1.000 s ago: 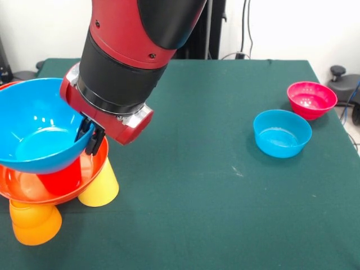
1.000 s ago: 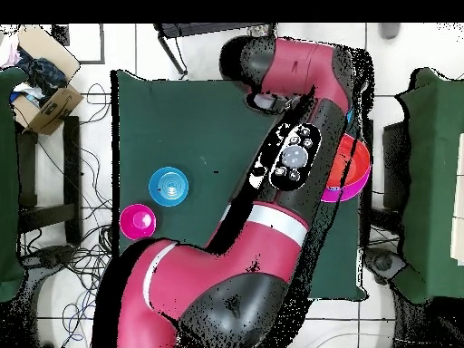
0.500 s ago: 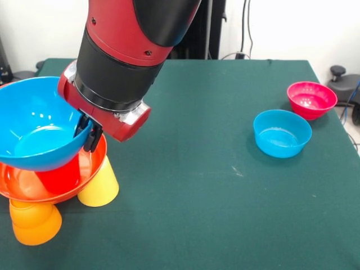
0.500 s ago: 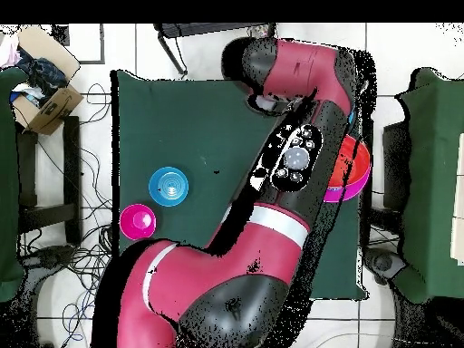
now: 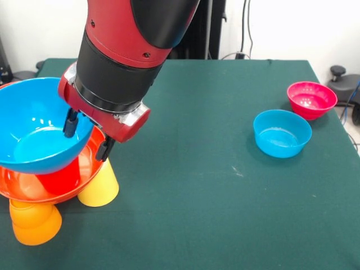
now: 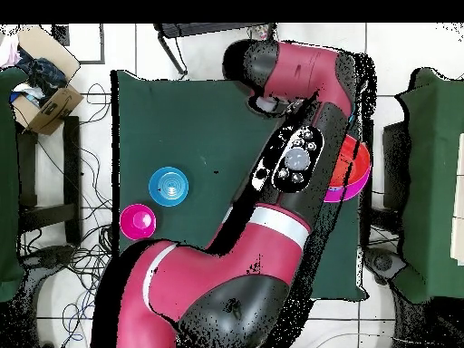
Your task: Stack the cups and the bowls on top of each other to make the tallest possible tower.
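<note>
Jaws open at the big blue bowl's rim

The jaws (image 5: 87, 136) are spread wide and hold nothing; one finger hangs inside the blue bowl (image 5: 36, 135), the other outside its rim. The bowl sits just under the jaws, atop a red cup (image 5: 59, 177) in an orange bowl (image 5: 84, 174), on a yellow cup (image 5: 100, 185) and an orange cup (image 5: 35, 222) (more may hide behind). Well off to the jaws' side on the table (image 5: 197, 185) wait two more: a small blue bowl (image 5: 281, 133) and a magenta bowl (image 5: 311, 99).
</note>
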Robot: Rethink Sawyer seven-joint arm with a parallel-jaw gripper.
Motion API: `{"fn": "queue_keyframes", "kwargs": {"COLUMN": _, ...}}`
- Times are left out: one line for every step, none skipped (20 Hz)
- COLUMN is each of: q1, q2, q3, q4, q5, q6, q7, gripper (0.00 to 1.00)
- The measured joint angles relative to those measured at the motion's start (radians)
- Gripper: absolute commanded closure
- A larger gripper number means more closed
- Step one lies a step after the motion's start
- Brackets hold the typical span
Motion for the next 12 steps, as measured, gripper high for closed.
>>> {"fn": "queue_keyframes", "kwargs": {"q1": 0.000, "q2": 0.000, "q3": 0.001, "q4": 0.001, "q5": 0.000, "q6": 0.000, "q7": 0.000, "gripper": 0.00}}
{"fn": "queue_keyframes", "kwargs": {"q1": 0.000, "q2": 0.000, "q3": 0.002, "q4": 0.002, "q5": 0.000, "q6": 0.000, "q7": 0.000, "gripper": 0.00}}
{"fn": "queue_keyframes", "kwargs": {"q1": 0.000, "q2": 0.000, "q3": 0.004, "q4": 0.003, "q5": 0.000, "q6": 0.000, "q7": 0.000, "gripper": 0.00}}
{"fn": "queue_keyframes", "kwargs": {"q1": 0.000, "q2": 0.000, "q3": 0.005, "q4": 0.003, "q5": 0.000, "q6": 0.000, "q7": 0.000, "gripper": 0.00}}
{"fn": "queue_keyframes", "kwargs": {"q1": 0.000, "q2": 0.000, "q3": 0.006, "q4": 0.003, "q5": 0.000, "q6": 0.000, "q7": 0.000, "gripper": 0.00}}
{"fn": "queue_keyframes", "kwargs": {"q1": 0.000, "q2": 0.000, "q3": 0.008, "q4": 0.003, "q5": 0.000, "q6": 0.000, "q7": 0.000, "gripper": 0.00}}
{"fn": "queue_keyframes", "kwargs": {"q1": -0.001, "q2": 0.000, "q3": 0.011, "q4": 0.003, "q5": 0.000, "q6": 0.000, "q7": 0.000, "gripper": 0.00}}
{"fn": "queue_keyframes", "kwargs": {"q1": 0.000, "q2": 0.000, "q3": 0.011, "q4": 0.003, "q5": 0.000, "q6": 0.000, "q7": 0.000, "gripper": 0.00}}
{"fn": "queue_keyframes", "kwargs": {"q1": 0.000, "q2": 0.000, "q3": 0.011, "q4": 0.003, "q5": 0.000, "q6": 0.000, "q7": 0.000, "gripper": 0.00}}
{"fn": "queue_keyframes", "kwargs": {"q1": 0.000, "q2": 0.000, "q3": 0.011, "q4": 0.003, "q5": 0.000, "q6": 0.000, "q7": 0.000, "gripper": 0.00}}
{"fn": "queue_keyframes", "kwargs": {"q1": 0.000, "q2": 0.000, "q3": 0.011, "q4": 0.003, "q5": 0.000, "q6": 0.000, "q7": 0.000, "gripper": 0.00}}
{"fn": "queue_keyframes", "kwargs": {"q1": 0.000, "q2": 0.000, "q3": 0.011, "q4": 0.003, "q5": 0.000, "q6": 0.000, "q7": 0.000, "gripper": 0.00}}
